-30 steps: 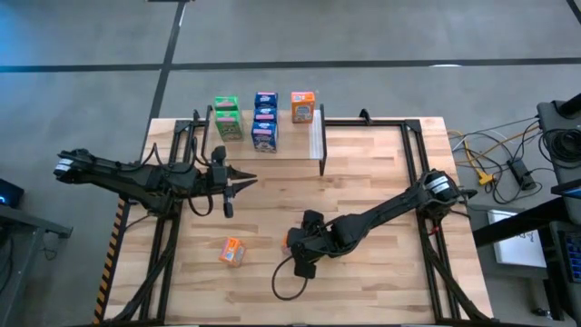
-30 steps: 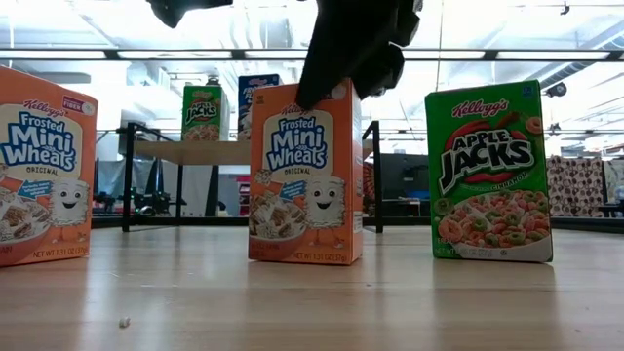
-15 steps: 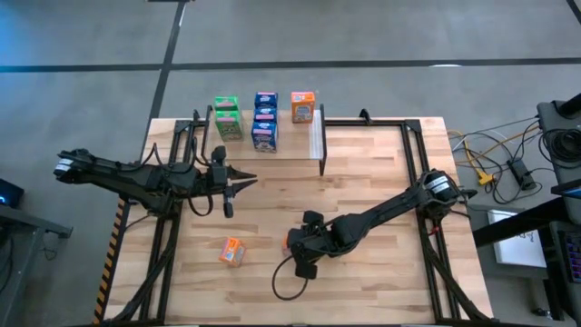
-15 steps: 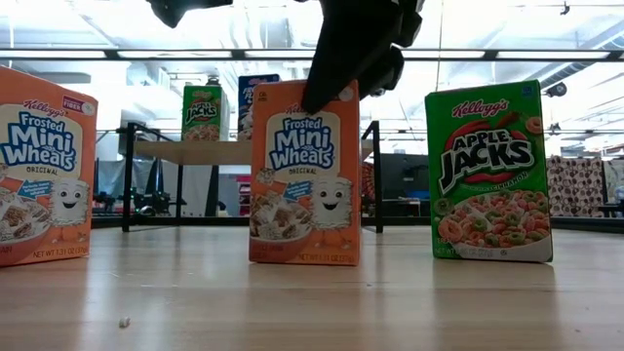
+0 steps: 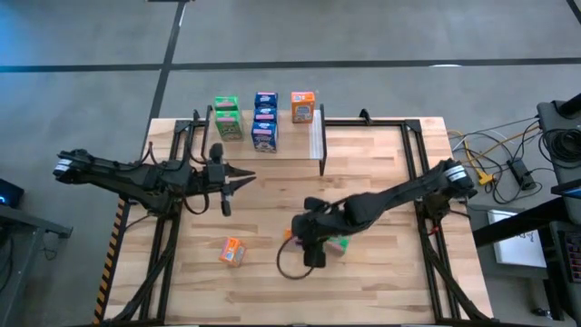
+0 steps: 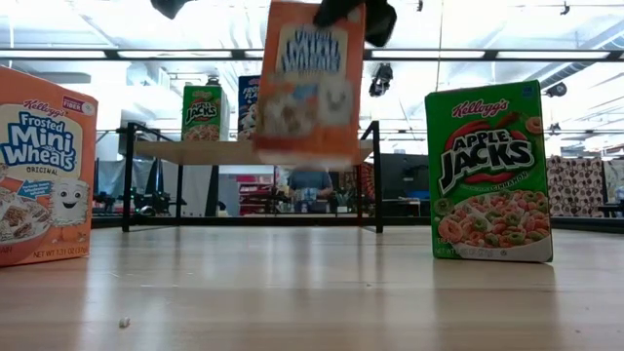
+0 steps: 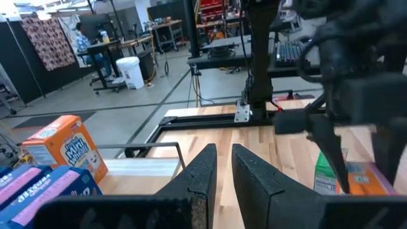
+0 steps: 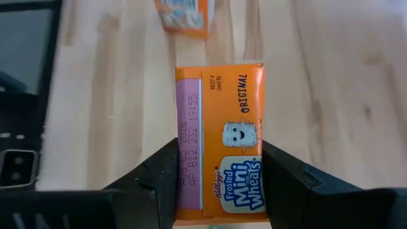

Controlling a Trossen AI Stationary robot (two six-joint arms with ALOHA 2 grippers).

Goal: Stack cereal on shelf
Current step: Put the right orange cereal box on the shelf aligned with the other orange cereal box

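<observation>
Over at the left of the high view, the left gripper hangs above the table with its fingers pinched nearly together, holding nothing. Below it, low in the frame, a lone orange box lies on the wood. Up top, the shelf runs along the table's far edge with its pale strip at the right end; two green boxes, three blue boxes and another orange box stand there, the green and the blue each one behind another.

Centre frame now: the right gripper has a box of Mini Wheats clamped between its fingers, and in the low view it hangs clear of the table, slightly tilted, near the top middle of the picture. The right wrist view gives the close look: bright orange card, a pale pink side panel with a printed date code, the word "ORIGINAL" and a little smiling wheat figure. Just right of the gripper in the high view, a green Apple Jacks box stands upright on the table.
</observation>
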